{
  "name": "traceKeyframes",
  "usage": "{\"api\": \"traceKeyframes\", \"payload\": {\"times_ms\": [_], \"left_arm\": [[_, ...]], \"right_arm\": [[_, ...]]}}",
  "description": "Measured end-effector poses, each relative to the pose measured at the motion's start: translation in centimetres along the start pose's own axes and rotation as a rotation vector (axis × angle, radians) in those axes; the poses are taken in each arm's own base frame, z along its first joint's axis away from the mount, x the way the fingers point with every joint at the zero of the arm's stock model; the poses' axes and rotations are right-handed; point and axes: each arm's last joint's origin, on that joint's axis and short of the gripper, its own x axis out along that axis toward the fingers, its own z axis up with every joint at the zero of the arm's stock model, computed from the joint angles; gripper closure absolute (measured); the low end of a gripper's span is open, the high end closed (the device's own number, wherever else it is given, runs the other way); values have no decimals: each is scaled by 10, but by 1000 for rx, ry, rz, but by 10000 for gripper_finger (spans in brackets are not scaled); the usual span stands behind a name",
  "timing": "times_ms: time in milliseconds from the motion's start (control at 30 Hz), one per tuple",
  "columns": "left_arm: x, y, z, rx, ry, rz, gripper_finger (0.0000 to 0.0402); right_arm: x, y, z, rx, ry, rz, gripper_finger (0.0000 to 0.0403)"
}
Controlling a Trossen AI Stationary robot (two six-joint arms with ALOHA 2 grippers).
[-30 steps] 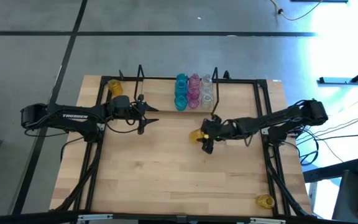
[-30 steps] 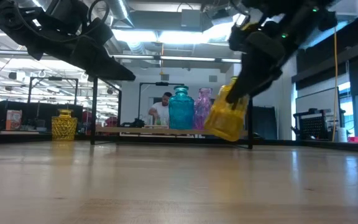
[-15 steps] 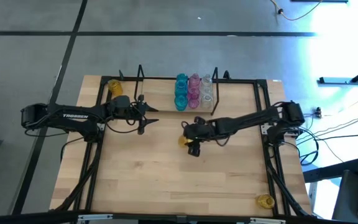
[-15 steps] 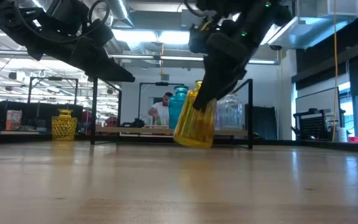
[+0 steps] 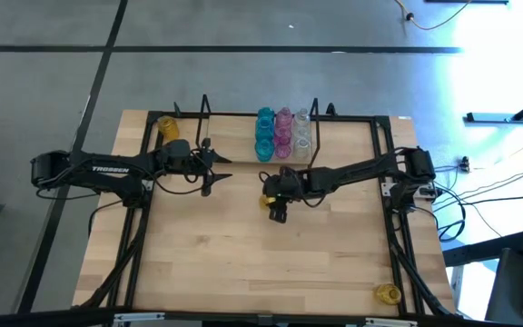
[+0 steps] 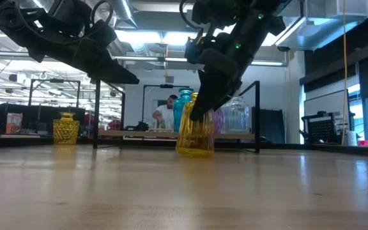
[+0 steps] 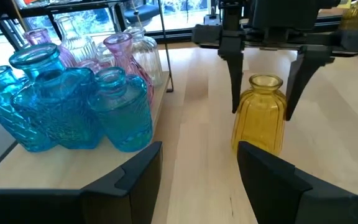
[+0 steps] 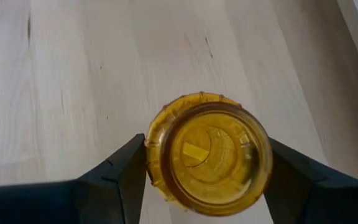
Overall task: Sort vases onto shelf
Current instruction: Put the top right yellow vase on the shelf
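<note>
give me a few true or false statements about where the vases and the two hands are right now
1. The right hand holds a yellow vase by its neck. True.
2. That yellow vase lies on its side. False: it stands upright, its base at the table.
3. The left hand holds a teal vase. False: it is open and empty, waiting by the shelf's left end.
4. Teal vases, pink vases and clear vases stand grouped at the shelf's right end. True.
5. Another yellow vase sits near the table's front right corner. True.
</note>
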Motion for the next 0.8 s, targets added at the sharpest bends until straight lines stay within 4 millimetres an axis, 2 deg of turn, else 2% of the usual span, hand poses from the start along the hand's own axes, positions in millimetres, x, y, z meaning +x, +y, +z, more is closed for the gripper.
{"api": "traceKeyframes", "payload": {"times_ms": [433,800], "left_arm": [[1,0,0,-5,3,0,199],[3,0,-2,-8,7,-13,199]], "right_arm": [[1,0,0,-18,-15,-12,85],[-34,-1,3,-20,-36,-19,71]]}}
